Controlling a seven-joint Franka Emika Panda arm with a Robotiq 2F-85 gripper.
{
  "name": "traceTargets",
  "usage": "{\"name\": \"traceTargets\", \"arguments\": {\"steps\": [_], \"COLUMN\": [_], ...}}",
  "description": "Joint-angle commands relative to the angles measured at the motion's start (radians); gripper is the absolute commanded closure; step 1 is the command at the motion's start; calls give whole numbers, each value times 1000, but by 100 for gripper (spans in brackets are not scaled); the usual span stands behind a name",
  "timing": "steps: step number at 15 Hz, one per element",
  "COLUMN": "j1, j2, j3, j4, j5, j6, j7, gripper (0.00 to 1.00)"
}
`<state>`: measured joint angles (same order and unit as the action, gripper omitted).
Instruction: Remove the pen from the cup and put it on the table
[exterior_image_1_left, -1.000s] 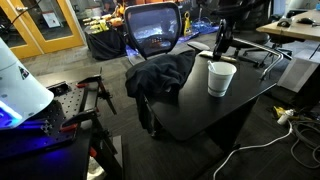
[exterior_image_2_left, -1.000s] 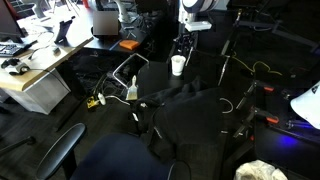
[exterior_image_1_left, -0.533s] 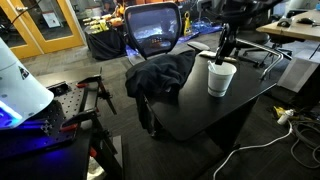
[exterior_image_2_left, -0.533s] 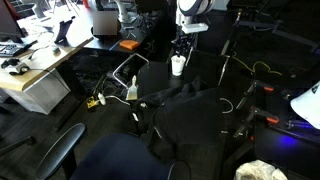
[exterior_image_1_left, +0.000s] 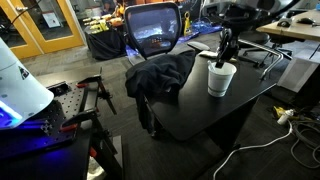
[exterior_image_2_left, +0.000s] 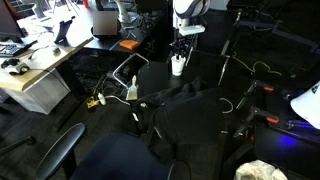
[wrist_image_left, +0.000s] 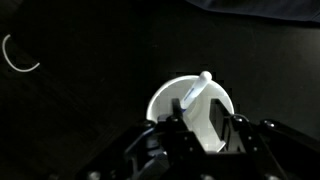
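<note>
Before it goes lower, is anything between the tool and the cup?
Only the pen, which leans up out of the cup toward the tool. The wrist view shows this.

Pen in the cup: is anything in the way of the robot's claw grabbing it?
No, nothing visible is in the way. In the wrist view the gripper hangs right above the cup, jaws apart. The pen leans up toward it, with only open air between them.

The cup (exterior_image_1_left: 221, 79) stands on the table (exterior_image_1_left: 200, 112) near one corner, with the pen (wrist_image_left: 196, 92) leaning inside it. The gripper (exterior_image_1_left: 223, 60) hangs directly above. A jacket (exterior_image_1_left: 160, 75) drapes over the opposite edge.
</note>
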<state>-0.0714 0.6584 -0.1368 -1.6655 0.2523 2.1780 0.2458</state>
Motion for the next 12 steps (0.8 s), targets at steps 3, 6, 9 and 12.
{"name": "traceTargets", "arguments": {"steps": [3, 6, 9, 12], "j1": [-27, -33, -37, -41], "j2": [62, 90, 115, 139], "j3": [18, 20, 23, 27], "j4": [92, 121, 150, 178], "j5": [-8, -6, -4, -3], "j6": [-85, -110, -135, -154], "j7": [28, 25, 21, 14], "gripper": [62, 63, 63, 63]}}
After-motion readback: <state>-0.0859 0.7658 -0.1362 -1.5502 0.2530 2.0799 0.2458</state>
